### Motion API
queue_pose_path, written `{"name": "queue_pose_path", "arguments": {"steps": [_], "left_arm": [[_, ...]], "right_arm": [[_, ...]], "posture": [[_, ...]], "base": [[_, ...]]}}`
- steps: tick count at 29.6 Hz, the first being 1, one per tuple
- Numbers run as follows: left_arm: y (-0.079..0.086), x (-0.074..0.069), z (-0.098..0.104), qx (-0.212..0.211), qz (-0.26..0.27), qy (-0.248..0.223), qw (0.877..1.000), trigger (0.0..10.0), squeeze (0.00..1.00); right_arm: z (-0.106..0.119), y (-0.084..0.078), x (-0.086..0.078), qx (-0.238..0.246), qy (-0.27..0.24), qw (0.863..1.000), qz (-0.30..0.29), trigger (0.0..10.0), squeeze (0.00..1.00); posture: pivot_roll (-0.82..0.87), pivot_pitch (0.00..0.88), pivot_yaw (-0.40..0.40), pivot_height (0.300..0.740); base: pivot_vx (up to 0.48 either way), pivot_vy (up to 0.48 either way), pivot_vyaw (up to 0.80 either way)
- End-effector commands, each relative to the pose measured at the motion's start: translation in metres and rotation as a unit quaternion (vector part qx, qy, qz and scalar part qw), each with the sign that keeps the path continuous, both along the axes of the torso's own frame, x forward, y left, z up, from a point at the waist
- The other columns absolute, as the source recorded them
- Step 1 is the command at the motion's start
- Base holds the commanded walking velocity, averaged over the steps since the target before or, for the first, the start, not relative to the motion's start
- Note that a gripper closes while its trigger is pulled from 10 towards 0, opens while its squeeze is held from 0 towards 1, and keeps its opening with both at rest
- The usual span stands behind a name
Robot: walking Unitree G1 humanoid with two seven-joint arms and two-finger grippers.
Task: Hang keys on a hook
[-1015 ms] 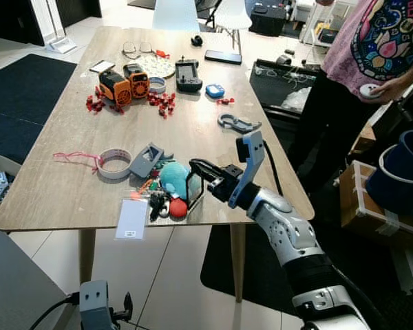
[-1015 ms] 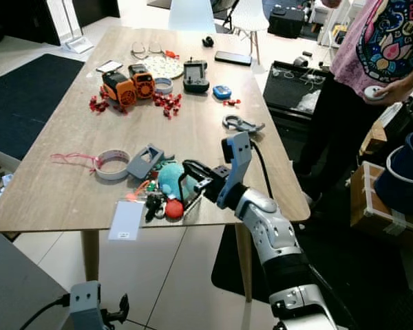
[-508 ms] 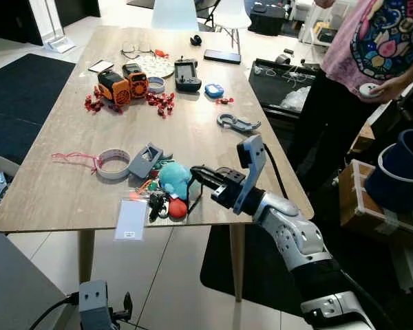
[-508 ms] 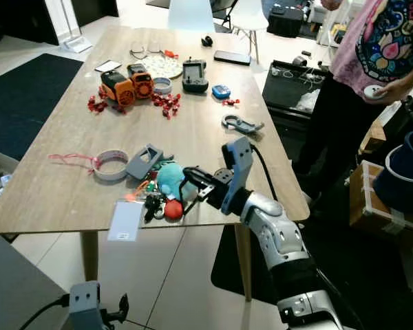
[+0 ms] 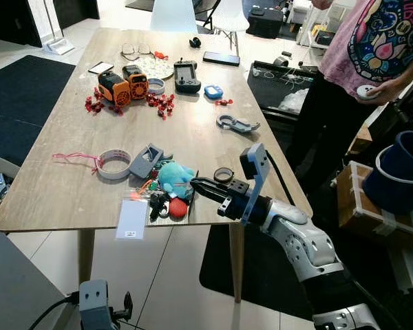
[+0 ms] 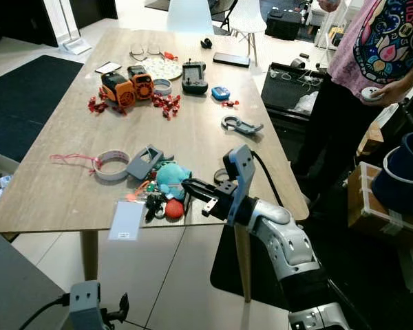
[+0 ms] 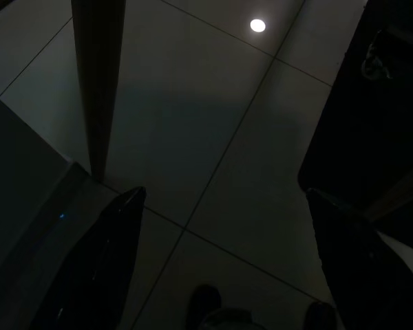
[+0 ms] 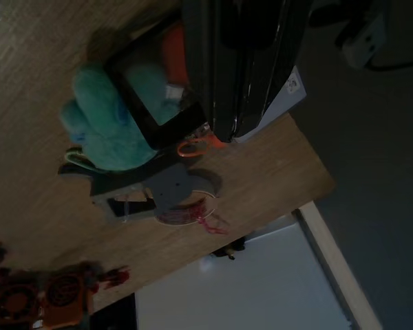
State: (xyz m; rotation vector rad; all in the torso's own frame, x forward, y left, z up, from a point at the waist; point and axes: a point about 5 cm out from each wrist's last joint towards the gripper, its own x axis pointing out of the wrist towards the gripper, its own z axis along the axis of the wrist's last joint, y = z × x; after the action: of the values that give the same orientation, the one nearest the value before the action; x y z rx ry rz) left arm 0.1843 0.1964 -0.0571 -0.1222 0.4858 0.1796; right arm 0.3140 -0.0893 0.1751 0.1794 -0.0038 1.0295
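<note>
Before me, the long pale wooden worktop (image 5: 193, 137) runs away from my head camera, with a dark rug (image 5: 20, 96) on the floor to its left and a person in a pink patterned shirt (image 5: 378, 41) standing at its right side, holding a small white object. My right arm reaches in over the near right corner, and my right jaws (image 5: 201, 186) lie low over the near edge with the two black fingers drawn close together, pointing at the clutter there. They pinch a thin black rectangular frame.

Just ahead of the fingertips sits the bunch of keys (image 5: 160, 204): dark keys tangled with a round red fob and a fluffy teal plush charm (image 5: 173, 176), all near the front edge. A white card (image 5: 131, 219) overhangs that edge just beside them. Behind the plush lies a grey plastic angular block (image 5: 146, 161), and to its left a roll of pale tape (image 5: 114, 163) with a pink cord trailing off. A grey metal carabiner-like hook (image 5: 236, 124) lies well apart, farther up the worktop. Orange toy gadgets (image 5: 124, 83) stand toward the far end.

My left jaws (image 7: 220, 261) hang spread wide over the dim tiled floor.
</note>
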Motion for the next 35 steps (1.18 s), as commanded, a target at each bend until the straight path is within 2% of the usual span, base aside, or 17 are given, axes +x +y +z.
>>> {"name": "queue_pose_path", "arguments": {"steps": [1, 5, 9, 10, 12, 13, 15, 16, 17, 19, 22, 24, 26, 31, 35], "left_arm": [[-0.003, -0.005, -0.003, -0.006, -0.001, 0.01, 1.0, 10.0, 0.0], [-0.002, -0.004, -0.003, -0.005, 0.0, 0.009, 1.0, 10.0, 0.0], [-0.002, -0.004, -0.003, -0.004, -0.001, 0.009, 1.0, 10.0, 0.0], [-0.002, -0.004, -0.003, -0.004, -0.001, 0.009, 1.0, 10.0, 0.0], [-0.002, -0.004, -0.003, -0.004, -0.001, 0.01, 1.0, 10.0, 0.0], [-0.002, -0.004, -0.003, -0.004, -0.001, 0.01, 1.0, 10.0, 0.0], [-0.002, -0.004, -0.003, -0.005, -0.001, 0.01, 1.0, 10.0, 0.0], [-0.002, -0.004, -0.003, -0.005, -0.001, 0.01, 1.0, 10.0, 0.0], [-0.002, -0.004, -0.003, -0.005, -0.001, 0.01, 1.0, 10.0, 0.0], [-0.002, -0.004, -0.003, -0.005, -0.002, 0.009, 1.0, 10.0, 0.0], [-0.003, -0.004, -0.003, -0.005, -0.002, 0.009, 1.0, 10.0, 0.0], [-0.003, -0.004, -0.003, -0.005, -0.002, 0.009, 1.0, 10.0, 0.0], [-0.002, -0.004, -0.003, -0.005, -0.003, 0.009, 1.0, 10.0, 0.0], [-0.002, -0.004, -0.003, -0.005, -0.002, 0.009, 1.0, 10.0, 0.0], [-0.002, -0.004, -0.003, -0.005, -0.002, 0.009, 1.0, 10.0, 0.0]], "right_arm": [[-0.011, -0.004, 0.0, -0.006, 0.031, 0.999, -0.011, 10.0, 0.0], [0.005, -0.01, 0.008, 0.032, 0.014, 0.998, -0.045, 10.0, 0.0], [0.022, -0.026, 0.024, 0.073, -0.011, 0.989, -0.129, 10.0, 0.0], [0.022, -0.026, 0.024, 0.073, -0.011, 0.989, -0.129, 10.0, 0.0], [0.032, -0.044, 0.036, 0.106, -0.02, 0.971, -0.214, 10.0, 0.0], [0.032, -0.044, 0.036, 0.106, -0.02, 0.971, -0.214, 10.0, 0.0], [0.038, -0.064, 0.044, 0.135, -0.02, 0.949, -0.286, 10.0, 0.0], [0.038, -0.064, 0.044, 0.135, -0.02, 0.949, -0.286, 10.0, 0.0], [0.038, -0.072, 0.047, 0.141, -0.014, 0.94, -0.311, 10.0, 0.0], [0.03, -0.087, 0.051, 0.133, 0.017, 0.923, -0.36, 10.0, 0.0], [0.02, -0.101, 0.054, 0.119, 0.048, 0.908, -0.399, 10.0, 0.0], [0.02, -0.101, 0.054, 0.119, 0.048, 0.908, -0.399, 10.0, 0.0], [0.01, -0.109, 0.054, 0.109, 0.076, 0.896, -0.423, 10.0, 0.0], [-0.002, -0.111, 0.054, 0.094, 0.098, 0.893, -0.43, 10.0, 0.0], [-0.023, -0.101, 0.051, 0.062, 0.11, 0.895, -0.428, 10.0, 0.0]], "posture": [[0.05, 0.111, -0.074, 0.74], [0.05, 0.109, -0.074, 0.74], [0.05, 0.107, -0.074, 0.74], [0.05, 0.107, -0.074, 0.74], [0.05, 0.106, -0.075, 0.74], [0.05, 0.106, -0.075, 0.74], [0.05, 0.103, -0.075, 0.74], [0.05, 0.103, -0.075, 0.74], [0.05, 0.101, -0.075, 0.74], [0.05, 0.097, -0.075, 0.74], [0.05, 0.096, -0.075, 0.74], [0.05, 0.096, -0.075, 0.74], [0.05, 0.095, -0.075, 0.74], [0.05, 0.096, -0.075, 0.74], [0.05, 0.101, -0.075, 0.74]], "base": [[0.0, 0.0, 0.0], [0.0, 0.0, 0.0], [0.0, 0.0, 0.0], [0.0, 0.0, 0.0], [0.0, 0.0, 0.0], [0.0, 0.0, 0.0], [0.0, 0.0, 0.0], [0.0, 0.0, 0.0], [0.0, 0.0, 0.0], [0.0, 0.0, 0.0], [0.0, 0.0, 0.0], [0.0, 0.0, 0.0], [0.0, 0.0, 0.0], [0.0, 0.0, 0.0], [0.0, 0.0, 0.0]]}}
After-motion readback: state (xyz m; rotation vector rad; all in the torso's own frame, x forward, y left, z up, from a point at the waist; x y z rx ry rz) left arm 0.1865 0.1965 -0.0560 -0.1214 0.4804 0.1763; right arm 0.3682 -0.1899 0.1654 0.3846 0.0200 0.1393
